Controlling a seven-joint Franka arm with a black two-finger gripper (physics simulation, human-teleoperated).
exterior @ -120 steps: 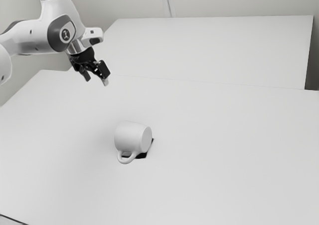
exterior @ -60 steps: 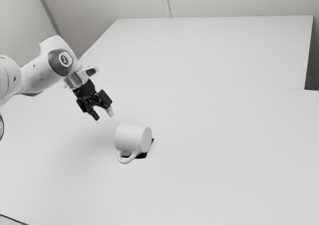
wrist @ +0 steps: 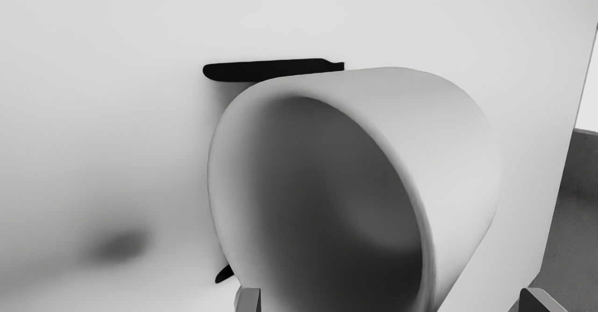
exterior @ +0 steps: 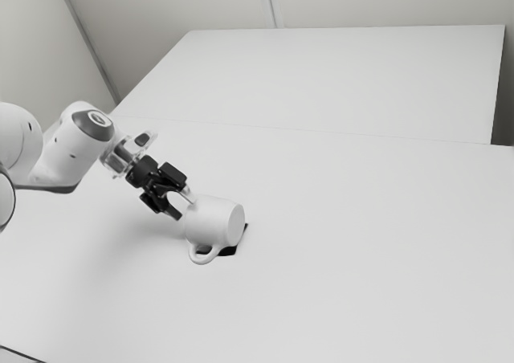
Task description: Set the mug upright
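The gripper (exterior: 184,205) is at the open end of the white mug (exterior: 215,221), its fingers spread apart. The mug lies on its side on the table, its base facing the exterior view's right and its handle (exterior: 204,255) toward the near side. In the wrist view the mug's mouth faces the camera, and the near wall of the mug (wrist: 448,153) lies between the two fingertips of the open gripper (wrist: 390,302). Whether a finger touches the rim cannot be told.
A flat black object (exterior: 229,250) lies partly under the mug; its dark edge (wrist: 271,70) sticks out beside the mug in the wrist view. The white table (exterior: 361,242) extends around them, with a white panel (exterior: 345,82) behind.
My hand has come down and toward the exterior view's right, from high above the table to the mug's open end. The mug has not moved.
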